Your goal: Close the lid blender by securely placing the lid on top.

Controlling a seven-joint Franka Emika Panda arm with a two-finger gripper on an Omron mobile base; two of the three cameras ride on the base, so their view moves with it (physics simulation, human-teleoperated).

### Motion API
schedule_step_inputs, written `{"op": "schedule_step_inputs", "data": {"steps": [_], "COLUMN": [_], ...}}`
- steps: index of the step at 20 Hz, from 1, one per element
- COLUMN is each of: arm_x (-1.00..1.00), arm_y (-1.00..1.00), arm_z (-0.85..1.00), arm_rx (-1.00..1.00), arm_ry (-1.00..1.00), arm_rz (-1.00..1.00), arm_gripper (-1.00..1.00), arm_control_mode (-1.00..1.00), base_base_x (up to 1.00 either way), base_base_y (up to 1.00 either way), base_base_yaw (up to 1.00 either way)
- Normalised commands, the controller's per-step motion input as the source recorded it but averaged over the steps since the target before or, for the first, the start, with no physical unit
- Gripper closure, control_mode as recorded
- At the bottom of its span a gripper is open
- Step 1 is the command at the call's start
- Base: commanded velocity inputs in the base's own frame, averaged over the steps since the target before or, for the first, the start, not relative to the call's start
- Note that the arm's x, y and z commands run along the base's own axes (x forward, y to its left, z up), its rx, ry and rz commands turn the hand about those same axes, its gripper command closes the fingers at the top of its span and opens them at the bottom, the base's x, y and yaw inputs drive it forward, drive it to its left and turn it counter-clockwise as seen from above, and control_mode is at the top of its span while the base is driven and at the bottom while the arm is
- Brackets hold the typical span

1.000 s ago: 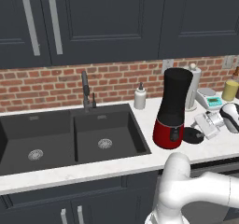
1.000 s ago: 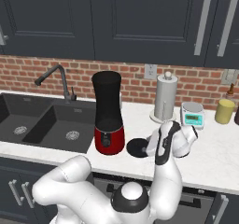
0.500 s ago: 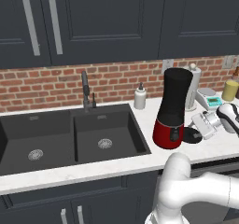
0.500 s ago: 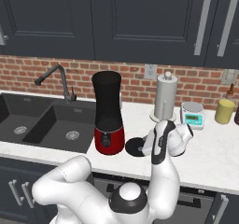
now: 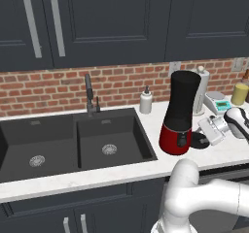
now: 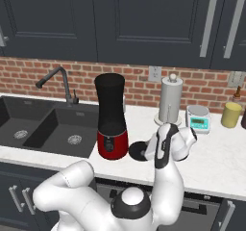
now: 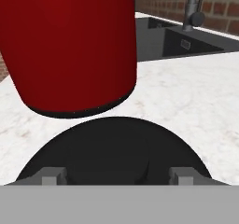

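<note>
Where fingers (image 7: 53, 175) straddle: lid (image 7: 112, 155).

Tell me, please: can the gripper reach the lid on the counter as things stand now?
Probably yes. The gripper hangs low right over the lid, fingertips either side of its knob. The blender stands beside the lid, not in the way.

Hand (image 5: 210, 131) has stayed at about the same height and slid in toward the lid (image 6: 139, 150) on the counter (image 6: 216, 162), now right beside the blender (image 6: 111, 117) base.
</note>
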Motion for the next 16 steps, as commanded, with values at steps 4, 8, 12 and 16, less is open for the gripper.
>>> {"op": "schedule_step_inputs", "data": {"steps": [4, 8, 12, 16], "arm_x": [0.00, 0.00, -0.19, -0.49], "arm_y": [0.03, 0.00, -0.02, -0.27], "arm_z": [0.00, 0.00, 0.15, 0.59], "arm_rx": [0.00, 0.00, 0.00, 0.07], "arm_ry": [0.00, 0.00, -0.10, -0.32], "arm_rz": [0.00, 0.00, 0.00, 0.00], "arm_gripper": [1.00, 1.00, 1.00, 1.00], "arm_control_mode": [-1.00, -1.00, -1.00, -1.00], "base_base_x": [0.00, 0.00, 0.00, 0.00], "base_base_y": [0.00, 0.00, 0.00, 0.00], "base_base_yaw": [0.00, 0.00, 0.00, 0.00]}}
